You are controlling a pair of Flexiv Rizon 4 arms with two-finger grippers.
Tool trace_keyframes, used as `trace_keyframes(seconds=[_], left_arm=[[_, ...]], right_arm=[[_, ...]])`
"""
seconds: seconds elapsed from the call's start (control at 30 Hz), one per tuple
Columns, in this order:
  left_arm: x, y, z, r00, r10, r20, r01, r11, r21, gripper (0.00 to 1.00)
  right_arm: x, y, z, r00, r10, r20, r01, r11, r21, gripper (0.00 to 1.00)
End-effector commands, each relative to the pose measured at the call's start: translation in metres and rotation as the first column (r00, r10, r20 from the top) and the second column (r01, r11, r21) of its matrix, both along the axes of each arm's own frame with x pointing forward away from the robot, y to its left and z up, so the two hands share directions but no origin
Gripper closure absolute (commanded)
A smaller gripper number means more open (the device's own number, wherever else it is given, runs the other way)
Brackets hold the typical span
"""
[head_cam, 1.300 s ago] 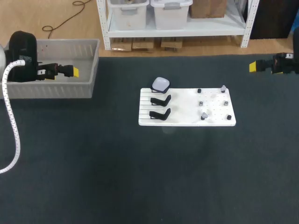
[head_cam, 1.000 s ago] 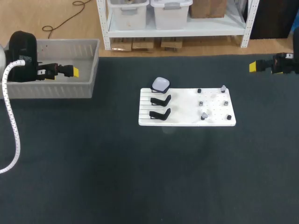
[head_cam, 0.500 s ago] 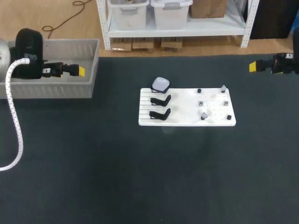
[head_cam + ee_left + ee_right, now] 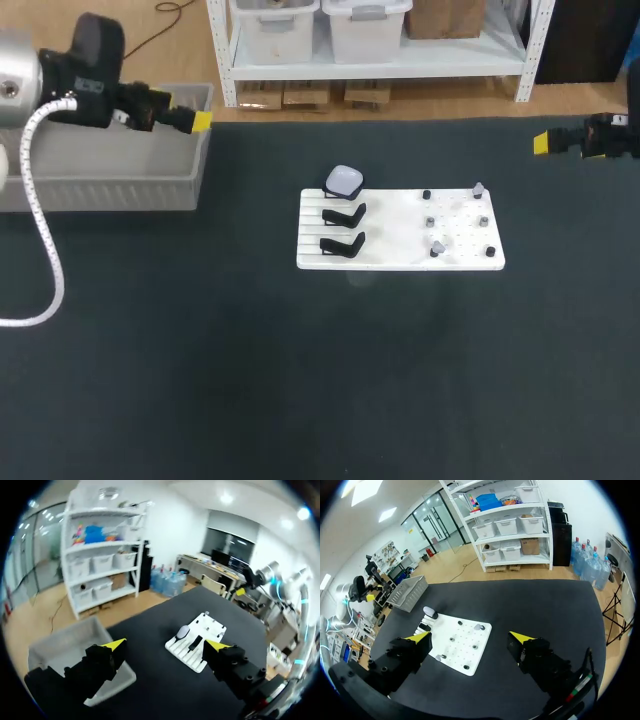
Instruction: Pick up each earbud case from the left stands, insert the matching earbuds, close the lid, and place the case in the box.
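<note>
While the dark table fills most of the head view, a grey box sits at its far left corner, open at the top. The left arm comes in above that box, with a white ribbed hose looping down from it over the table's left edge. A white board lies flat near the middle of the table, well apart from the box. The left gripper hangs over the box's right wall near its far corner, pointing towards the middle of the table. In the left wrist view its two yellow-tipped fingers are spread wide with nothing between them. The right gripper hovers at the table's far right edge, well apart from the board, and its fingers too are spread and hold nothing. The earbud case, white and rounded, rests on the stand at the far left corner of the board. I cannot tell how its lid stands. Two black stands line up on the board's left part, on the near side of the case. Small dark and pale pieces dot the board's right half, too small to tell which are earbuds.
</note>
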State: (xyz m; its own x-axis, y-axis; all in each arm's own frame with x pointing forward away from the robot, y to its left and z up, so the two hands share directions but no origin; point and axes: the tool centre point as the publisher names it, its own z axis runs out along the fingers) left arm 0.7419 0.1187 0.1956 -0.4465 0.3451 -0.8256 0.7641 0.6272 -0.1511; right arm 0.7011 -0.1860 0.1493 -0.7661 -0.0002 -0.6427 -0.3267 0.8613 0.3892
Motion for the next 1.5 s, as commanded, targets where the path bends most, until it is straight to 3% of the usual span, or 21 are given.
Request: trace_keyframes(seconds=[0.03, 0.23, 0.6, 1.13, 1.3, 1.5], left_arm=[[0.016, -0.013, -0.007, 0.977, -0.209, 0.042, 0.210, 0.978, -0.017, 0.00], [0.025, -0.030, -0.021, 0.926, -0.374, 0.048, 0.374, 0.927, 0.022, 0.00], [0.044, -0.058, -0.054, 0.855, -0.517, 0.038, 0.511, 0.854, 0.098, 0.00], [0.047, -0.061, -0.059, 0.855, -0.519, 0.020, 0.514, 0.851, 0.110, 0.00], [0.040, -0.068, -0.079, 0.856, -0.516, 0.044, 0.508, 0.853, 0.115, 0.00], [0.051, -0.094, -0.100, 0.829, -0.551, 0.093, 0.536, 0.831, 0.146, 0.00]], right_arm=[[0.000, 0.000, 0.000, 1.000, 0.000, 0.000, 0.000, 1.000, -0.001, 0.00], [0.000, 0.000, 0.000, 1.000, 0.000, 0.000, 0.000, 1.000, -0.001, 0.00], [0.000, 0.000, 0.000, 1.000, 0.000, 0.000, 0.000, 1.000, -0.001, 0.00], [0.000, 0.000, 0.000, 1.000, 0.000, 0.000, 0.000, 1.000, -0.001, 0.00], [0.000, 0.000, 0.000, 1.000, 0.000, 0.000, 0.000, 1.000, -0.001, 0.00], [0.000, 0.000, 0.000, 1.000, 0.000, 0.000, 0.000, 1.000, -0.001, 0.00]])
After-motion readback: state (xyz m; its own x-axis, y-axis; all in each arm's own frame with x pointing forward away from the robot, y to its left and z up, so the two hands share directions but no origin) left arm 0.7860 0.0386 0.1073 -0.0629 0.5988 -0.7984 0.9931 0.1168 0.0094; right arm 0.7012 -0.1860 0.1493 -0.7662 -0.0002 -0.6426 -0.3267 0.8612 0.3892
